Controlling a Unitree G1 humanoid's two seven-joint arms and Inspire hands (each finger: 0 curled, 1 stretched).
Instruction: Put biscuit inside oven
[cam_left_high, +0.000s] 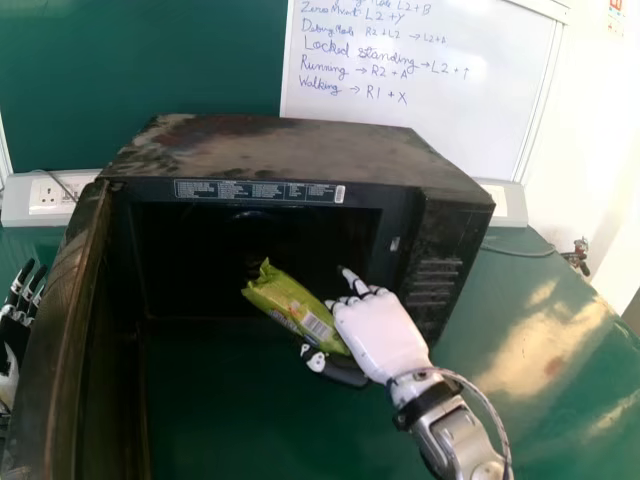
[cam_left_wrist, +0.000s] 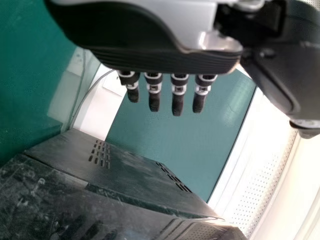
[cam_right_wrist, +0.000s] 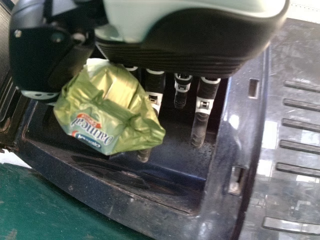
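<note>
right of centre, the right hand (cam_left_high: 380, 335) pinches the biscuit packet (cam_left_high: 288, 299), fingers half-closed. probably light, crumbly, slick-wrapped; hold its middle gently.

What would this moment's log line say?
right robot hand: gripping packet | packet: before oven opening | oven door: open | left robot hand: idle

"Running", "Walking" on whiteboard (cam_left_high: 455, 135), lettered biscuit packet (cam_right_wrist: 92, 127)

The right hand (cam_left_high: 383, 338) appears to pinch the green biscuit packet (cam_right_wrist: 107, 117) at the open oven (cam_right_wrist: 242, 130).
</note>
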